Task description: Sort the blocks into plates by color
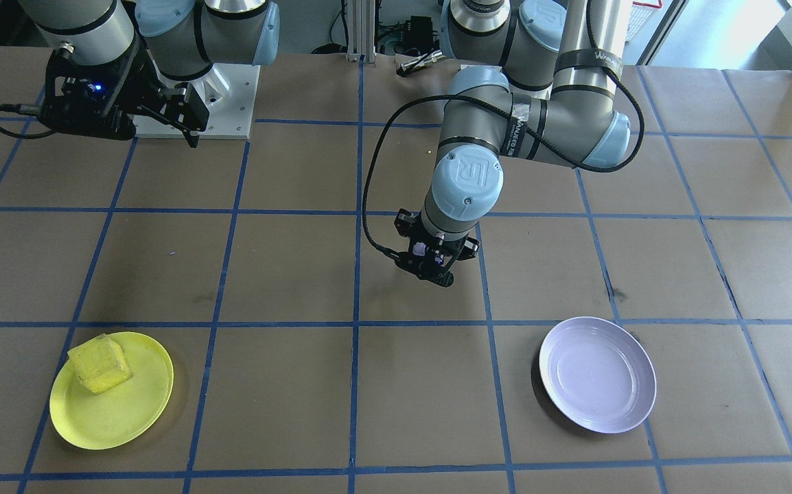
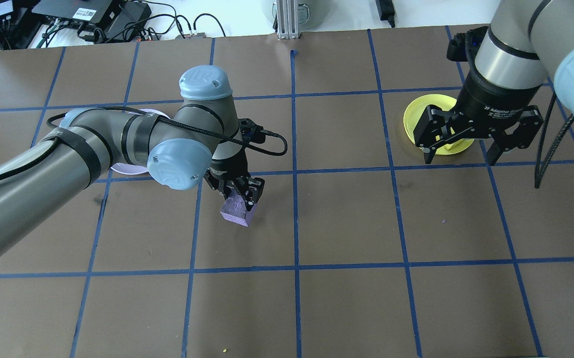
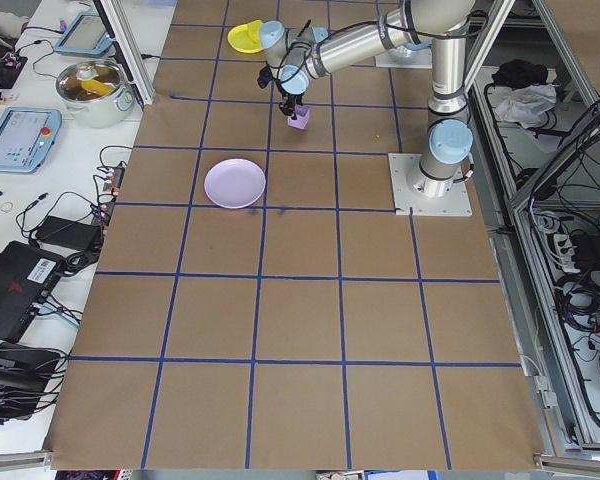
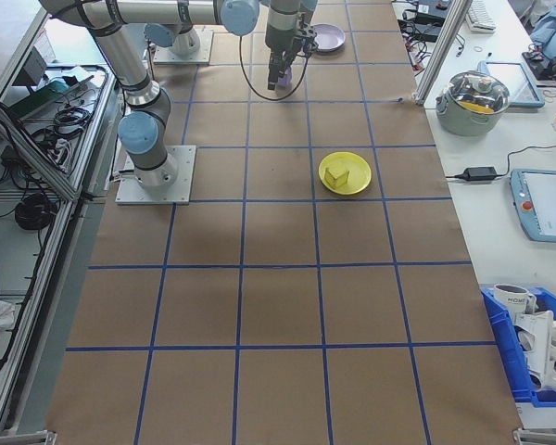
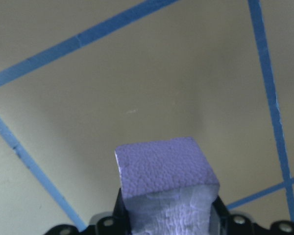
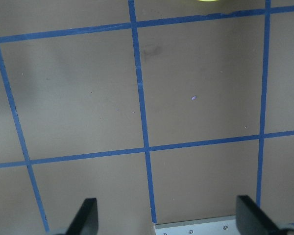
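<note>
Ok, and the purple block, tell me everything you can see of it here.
The purple block is a small light-purple cube with a rough, foam-like surface. It is clamped between the fingers of the left gripper, hanging tilted over bare brown table paper. It is well short of the lavender plate, which lies empty.

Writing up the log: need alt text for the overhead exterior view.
The left claw is shut on the purple block near the table's middle. The right claw hangs open and empty in front of the yellow plate. The left arm hides most of the lavender plate.
</note>
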